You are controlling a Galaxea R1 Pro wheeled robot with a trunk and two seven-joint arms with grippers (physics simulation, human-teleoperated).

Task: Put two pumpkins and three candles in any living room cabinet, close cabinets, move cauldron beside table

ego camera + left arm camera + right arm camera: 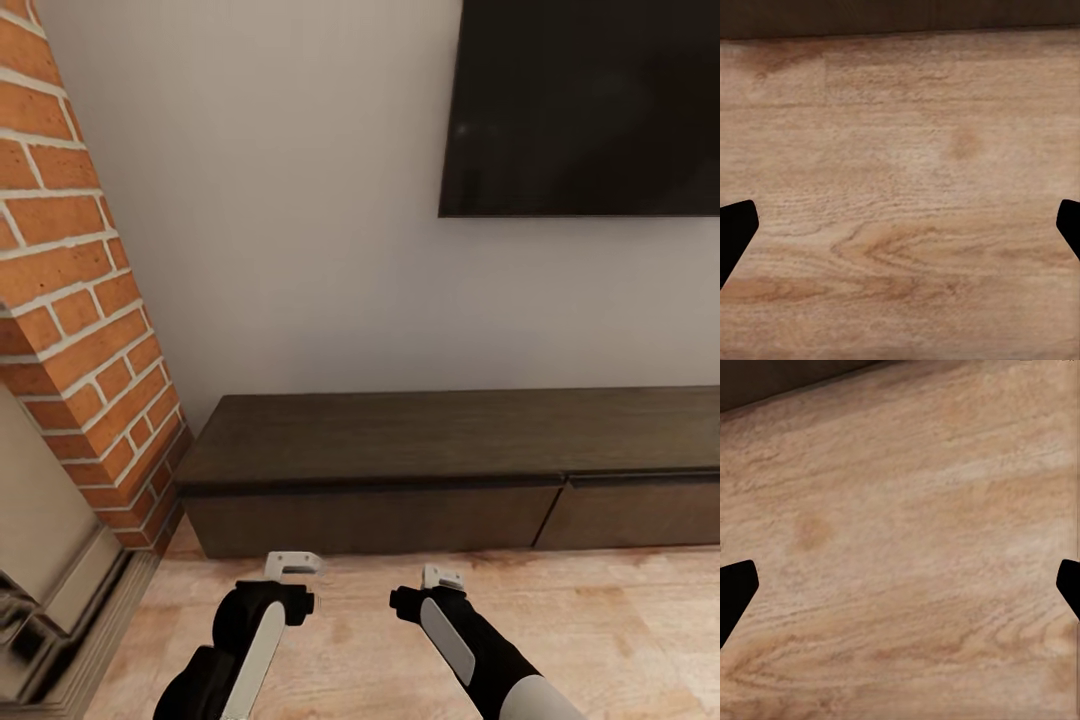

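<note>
The long, low dark-brown cabinet [450,440] stands against the wall straight ahead, its two visible drawer fronts [370,518] shut flush. My two arms hang low over the plank floor just in front of it, the left arm [262,620] and the right arm [450,625] both pointing down. My left gripper [900,232] is open with bare floor between its black fingertips [735,232], and the cabinet's base [900,15] lies just beyond. My right gripper [900,592] is open too, holding nothing. The pumpkins, candles, cauldron and table are out of view.
The red-brick fireplace [80,300] juts out at the left, its hearth edge [90,600] close to my left arm. A dark TV screen [590,100] hangs on the wall above the cabinet. Light wood floor [620,620] spreads to the right.
</note>
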